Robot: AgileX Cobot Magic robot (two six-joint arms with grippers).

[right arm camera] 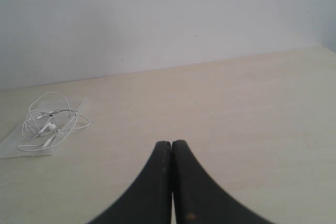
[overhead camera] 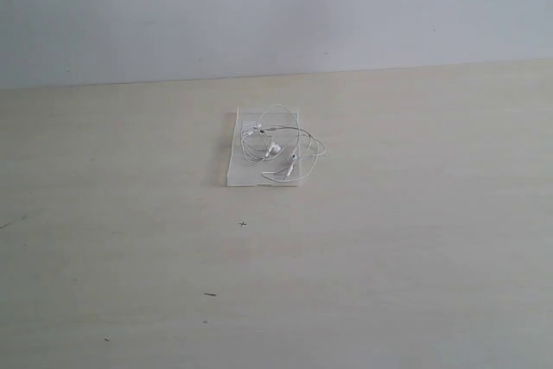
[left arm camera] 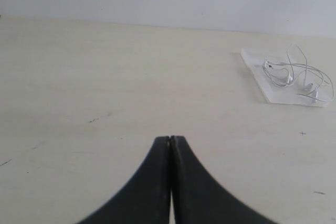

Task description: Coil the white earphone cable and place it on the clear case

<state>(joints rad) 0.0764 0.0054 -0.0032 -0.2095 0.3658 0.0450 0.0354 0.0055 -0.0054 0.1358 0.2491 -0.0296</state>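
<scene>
I have both arms pulled well clear of the work. The left gripper (left arm camera: 170,139) is clenched tight, its two black fingers (left arm camera: 152,182) pressed together along their length with nothing between them. The right gripper (right arm camera: 171,143) reads the same: tips touching, nothing held. Neither shows in the exterior view.

The white earphone cable (overhead camera: 271,149) lies in a loose bundle of loops on top of the clear case (overhead camera: 238,170), which sits flat on the pale table (overhead camera: 389,257) towards the wall. Most of the wire rests on the case, both earbuds included; one loop hangs past the case's right edge in the exterior view and onto the tabletop.

From each wrist camera the case and cable sit far ahead of the fingertips and off to one side, with a wide stretch of bare table between them. No finger touches wire or plastic. The loops are untidy — overlapping rings of different sizes, not a neat coil.
</scene>
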